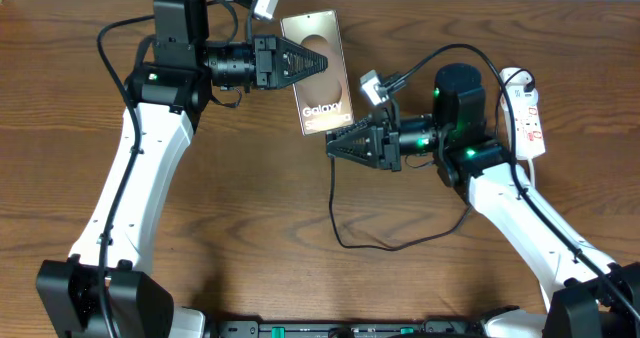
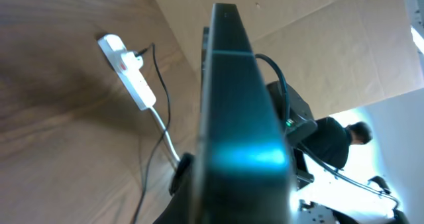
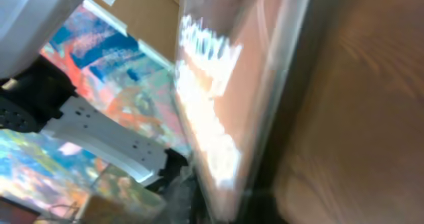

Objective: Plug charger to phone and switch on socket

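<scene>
The phone (image 1: pixel 325 108), a bronze slab with white "Galaxy" lettering, is held off the table at the upper middle. My left gripper (image 1: pixel 322 63) is shut on its upper part. In the left wrist view the phone (image 2: pixel 238 105) shows edge-on as a dark bar. My right gripper (image 1: pixel 330 148) points left just below the phone's lower end, its fingers closed to a point. The thin black charger (image 1: pixel 340 233) cable leaves those tips and loops down over the table. In the right wrist view the phone (image 3: pixel 225 105) is in the middle of the frame, blurred; the plug tip is hidden. The white socket (image 1: pixel 530 113) lies far right.
The socket (image 2: pixel 129 71) with its red switch, black plug and white cord (image 2: pixel 165 131) lies on the wood table. A cardboard wall stands behind it. A person (image 2: pixel 341 141) is beyond the table. Both arm bases sit at the front edge.
</scene>
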You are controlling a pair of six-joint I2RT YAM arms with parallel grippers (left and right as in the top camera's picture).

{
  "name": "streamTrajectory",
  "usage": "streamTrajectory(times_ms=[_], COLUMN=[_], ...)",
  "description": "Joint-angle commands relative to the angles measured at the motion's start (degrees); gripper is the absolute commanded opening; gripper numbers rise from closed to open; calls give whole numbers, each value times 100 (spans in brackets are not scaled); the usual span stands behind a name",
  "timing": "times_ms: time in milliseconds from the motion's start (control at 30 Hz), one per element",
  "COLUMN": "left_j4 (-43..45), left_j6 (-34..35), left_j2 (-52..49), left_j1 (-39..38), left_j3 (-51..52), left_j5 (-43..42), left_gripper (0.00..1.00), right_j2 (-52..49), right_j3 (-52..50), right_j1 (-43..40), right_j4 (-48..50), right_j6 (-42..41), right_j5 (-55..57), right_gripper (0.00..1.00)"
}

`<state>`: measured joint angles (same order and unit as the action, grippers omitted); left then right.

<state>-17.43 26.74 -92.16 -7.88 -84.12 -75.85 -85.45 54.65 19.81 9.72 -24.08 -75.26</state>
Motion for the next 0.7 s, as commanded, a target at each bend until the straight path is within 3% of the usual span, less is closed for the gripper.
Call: streamTrajectory(times_ms=[0,500,667], left_j4=[42,83,326], left_j6=[68,-142,168], left_j2=[76,76,76], left_j1=[4,17,57], left_j3=[-85,-85,-85], left_j5=[-321,-592,-407], left_gripper=[7,7,7], right_j2=[-7,-7,-7], right_j3=[-35,-35,-35], right_j1=[85,44,48], right_j4=[-31,638,586], right_j6=[57,-717,-713], right_j5=[166,157,-361], right_gripper=[1,1,1])
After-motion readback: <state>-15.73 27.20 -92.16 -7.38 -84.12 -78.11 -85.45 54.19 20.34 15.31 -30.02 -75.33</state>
